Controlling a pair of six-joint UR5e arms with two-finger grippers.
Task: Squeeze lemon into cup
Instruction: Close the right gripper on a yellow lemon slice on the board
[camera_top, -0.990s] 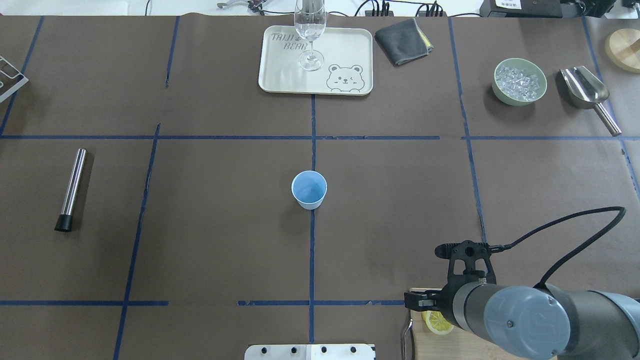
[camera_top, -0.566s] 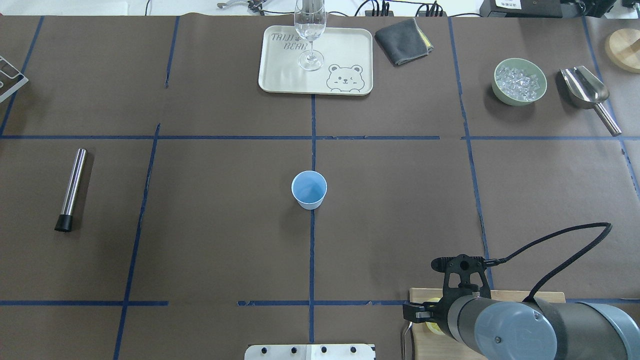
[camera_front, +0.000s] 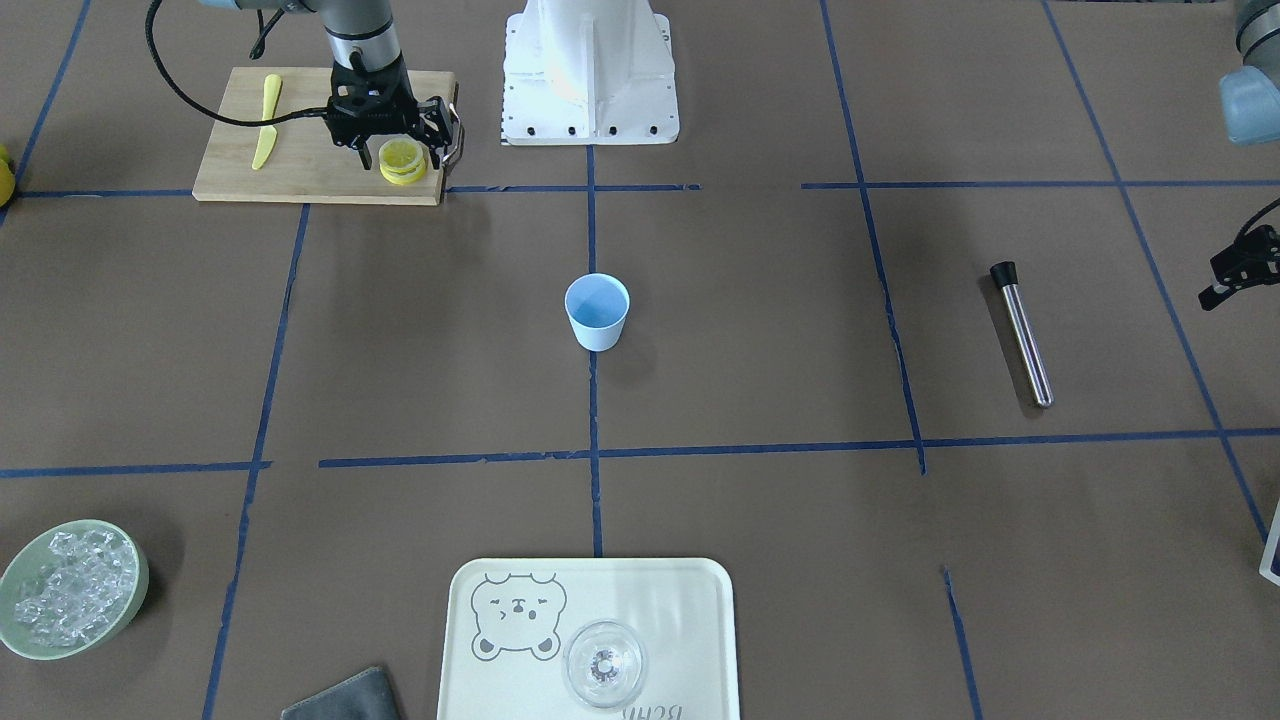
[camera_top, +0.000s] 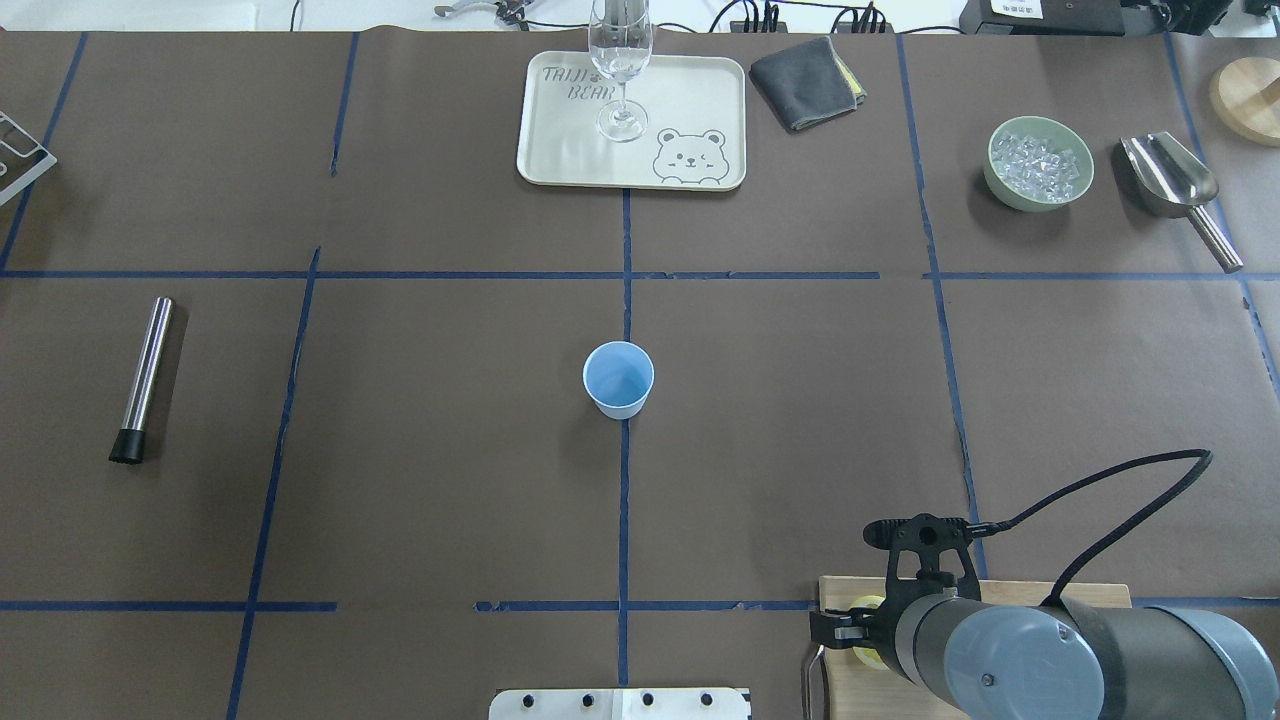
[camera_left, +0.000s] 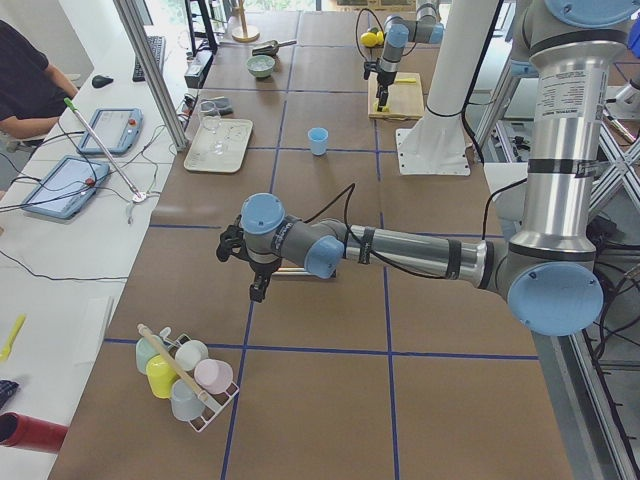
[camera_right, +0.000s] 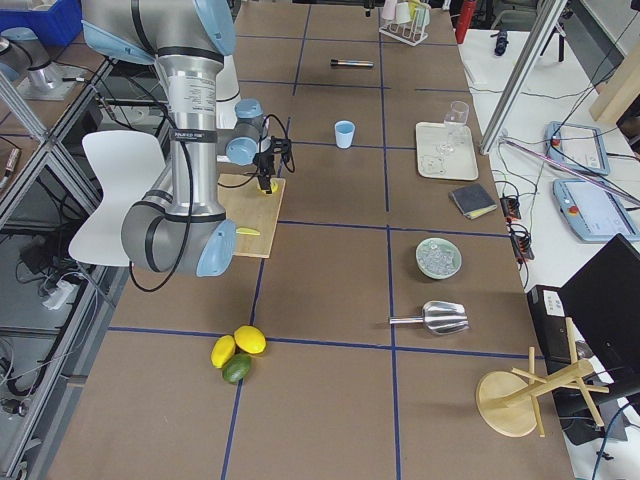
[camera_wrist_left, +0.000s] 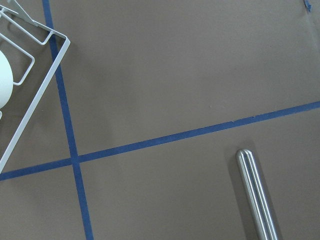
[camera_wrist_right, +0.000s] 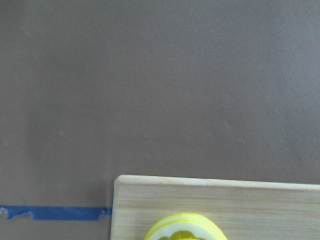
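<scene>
Front view: R gripper (camera_front: 402, 150) low over lemon (camera_front: 403, 160) at the cutting board (camera_front: 300, 170) corner toward the cup (camera_front: 597, 312), fingers spread wide either side of slice, contact unclear. Overhead has arm hiding most of slice; R wrist cam catches only its rim; cup upright mid-table, well apart. L gripper (camera_front: 1238, 266) at front view's edge beyond steel rod (camera_front: 1022, 335), finger state can't tell.

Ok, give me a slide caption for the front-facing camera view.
Right gripper over the lemon on the cutting board, while the blue cup stands mid-table.
</scene>
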